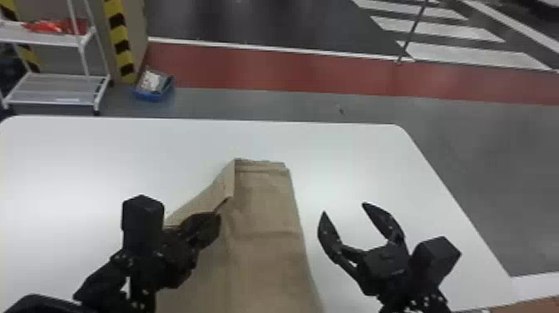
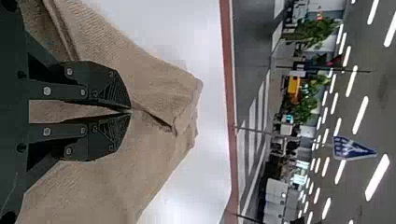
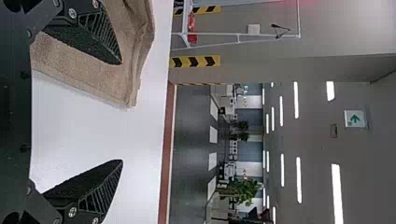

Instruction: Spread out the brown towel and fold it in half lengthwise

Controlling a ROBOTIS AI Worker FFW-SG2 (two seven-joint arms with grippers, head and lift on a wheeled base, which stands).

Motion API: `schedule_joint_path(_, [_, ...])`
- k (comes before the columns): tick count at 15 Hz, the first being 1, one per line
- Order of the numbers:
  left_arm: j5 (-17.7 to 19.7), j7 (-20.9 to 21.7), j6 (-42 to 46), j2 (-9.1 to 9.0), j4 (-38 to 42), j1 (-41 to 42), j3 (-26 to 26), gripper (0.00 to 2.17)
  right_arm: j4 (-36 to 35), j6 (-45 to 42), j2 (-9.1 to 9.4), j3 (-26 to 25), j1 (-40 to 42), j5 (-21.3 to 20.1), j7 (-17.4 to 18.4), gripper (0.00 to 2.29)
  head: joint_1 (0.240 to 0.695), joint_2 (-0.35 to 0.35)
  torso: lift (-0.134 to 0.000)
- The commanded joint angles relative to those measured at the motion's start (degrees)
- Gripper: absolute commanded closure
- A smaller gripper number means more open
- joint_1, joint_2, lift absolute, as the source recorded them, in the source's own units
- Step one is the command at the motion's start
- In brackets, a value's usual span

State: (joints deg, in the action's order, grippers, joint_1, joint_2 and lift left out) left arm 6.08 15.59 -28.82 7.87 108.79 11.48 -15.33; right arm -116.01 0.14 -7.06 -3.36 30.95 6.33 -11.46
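Jaws of the left gripper point(image 2: 130, 111) seem to pinch the towel point(image 1: 266, 208); those of the right gripper point(image 1: 344, 208) gape. Light, floppy cloth, short of the surface's point(image 1: 353, 166) far edge; best held by its corners.

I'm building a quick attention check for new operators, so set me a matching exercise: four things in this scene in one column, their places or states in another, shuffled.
Things
1. left tool
2. right tool
3. brown towel
4. blue container

Places or states
A. on the gray floor, beyond the table's far edge
B. open, to the right of the brown towel
C. lying on the white table, partly folded over
D. shut on a raised fold of the brown towel

Right pairs: 1-D, 2-B, 3-C, 4-A
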Motion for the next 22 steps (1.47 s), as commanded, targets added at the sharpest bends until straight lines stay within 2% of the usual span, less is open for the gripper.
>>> schedule_joint_path(1, [-0.1,0.5,-5.1,0.13,3.5,1.1,-0.3,1.00,0.0,0.0,-0.06,0.0,0.2,0.0,-0.1,0.14,0.695,-0.220,-0.125])
schedule_joint_path(2, [-0.1,0.4,-5.4,0.13,4.6,1.5,-0.3,0.97,0.0,0.0,-0.06,0.0,0.2,0.0,-0.1,0.14,0.695,-0.226,-0.125])
schedule_joint_path(3, [-0.1,0.4,-5.4,0.13,5.6,2.1,0.0,0.73,0.0,0.0,-0.06,0.0,0.2,0.0,-0.1,0.14,0.695,-0.234,-0.125])
schedule_joint_path(5, [-0.1,0.3,-5.2,0.22,8.3,3.8,0.9,0.52,0.0,0.2,-0.06,0.0,0.2,-0.1,-0.1,0.14,0.695,-0.236,-0.125])
schedule_joint_path(8, [-0.1,-0.2,-4.2,0.31,10.4,5.6,2.4,0.50,-0.2,0.4,-0.06,0.3,0.2,-0.3,-0.1,0.14,0.695,-0.228,-0.125])
schedule_joint_path(11, [-0.4,-0.9,5.3,0.39,9.2,6.5,1.2,0.50,-0.2,0.9,-0.06,0.3,0.4,-0.5,-0.1,0.14,0.695,-0.209,-0.125])
schedule_joint_path(14, [-1.9,-1.8,5.8,0.31,5.3,3.9,-2.5,0.50,0.0,4.4,0.29,0.5,0.4,-1.0,0.0,0.14,0.695,-0.225,-0.125])
schedule_joint_path(16, [-2.4,-3.1,10.0,0.22,2.2,2.5,-3.5,0.50,0.3,4.4,0.29,0.3,0.5,-1.4,0.0,0.14,0.695,-0.240,-0.125])
schedule_joint_path(18, [-4.3,-4.1,10.4,0.13,-0.2,0.7,-5.8,0.50,0.9,3.9,0.38,-0.5,0.9,-1.4,0.0,0.14,0.695,-0.252,-0.125])
schedule_joint_path(21, [-6.4,-6.5,10.9,-0.22,-6.2,-3.4,-11.6,0.49,0.9,3.2,0.64,-1.7,1.6,-1.1,0.0,0.14,0.695,-0.281,-0.125])
schedule_joint_path(22, [-7.2,-8.0,11.1,-0.22,-8.8,-4.9,-14.0,0.49,0.9,2.8,0.73,-1.9,1.7,-0.9,0.0,0.14,0.695,-0.309,-0.125])
